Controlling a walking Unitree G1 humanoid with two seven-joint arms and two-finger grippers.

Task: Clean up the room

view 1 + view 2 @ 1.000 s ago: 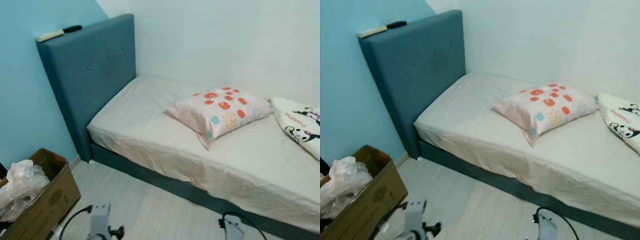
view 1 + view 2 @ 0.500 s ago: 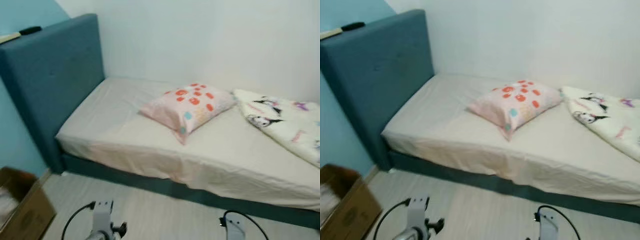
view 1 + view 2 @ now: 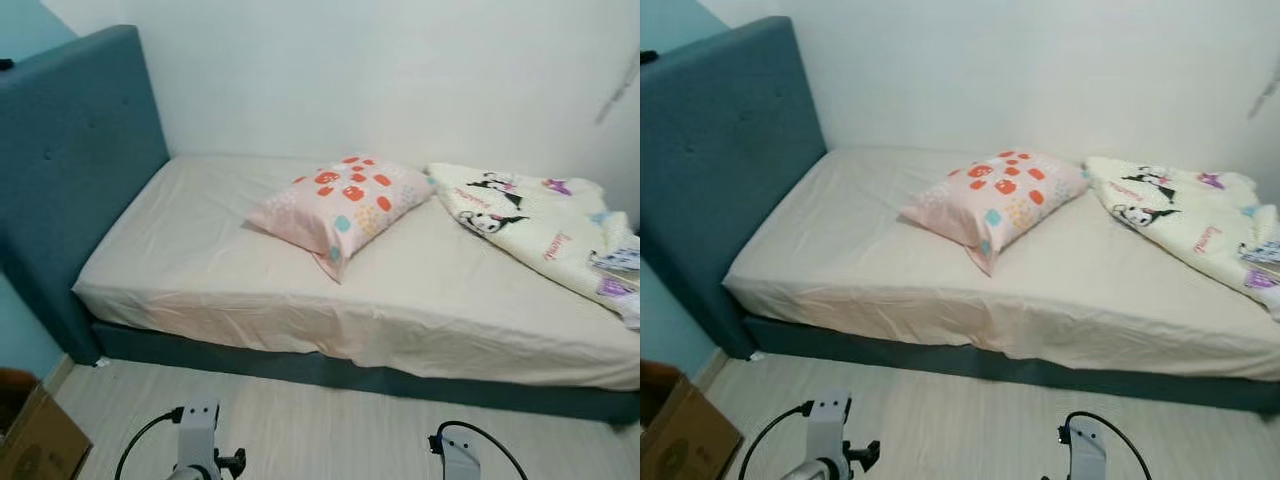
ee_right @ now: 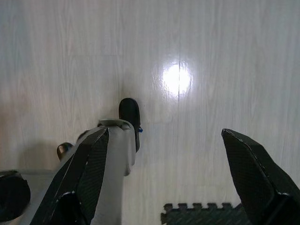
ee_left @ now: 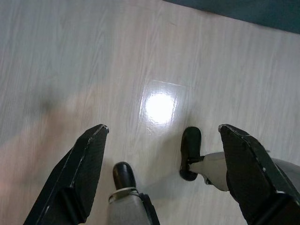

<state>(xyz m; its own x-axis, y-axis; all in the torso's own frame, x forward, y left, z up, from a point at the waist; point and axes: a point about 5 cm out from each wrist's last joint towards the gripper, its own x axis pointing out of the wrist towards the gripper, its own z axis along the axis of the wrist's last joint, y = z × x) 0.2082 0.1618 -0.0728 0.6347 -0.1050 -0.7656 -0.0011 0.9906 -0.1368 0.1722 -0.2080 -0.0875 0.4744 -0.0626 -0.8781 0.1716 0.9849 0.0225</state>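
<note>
Facing a bed [image 3: 250, 290] with cream sheet and blue headboard [image 3: 70, 150] at robot's left, head views. Pink pillow [image 3: 340, 200] with red and teal patches lies mid-mattress, slightly angled. Rumpled cartoon-print blanket [image 3: 530, 225] sits at the bed's right end, its near edge just beside the pillow's corner. Cardboard box [image 3: 30, 445] corner on the pale wood floor [image 3: 330, 420], bottom left, below the headboard. Both silver arms hang low at the frame's bottom edge with black cables looping off them.

Left wrist view: left gripper [image 5: 161, 161] points down at the floor, black fingers [image 5: 82, 168] spread wide apart, nothing between them; robot's own feet and a ceiling-light glare spot seen between.

Right wrist view: right gripper [image 4: 164, 173] likewise over the floor, fingers [image 4: 253, 173] wide apart and empty; dark foam mat [image 4: 201, 213] edge beneath.
</note>
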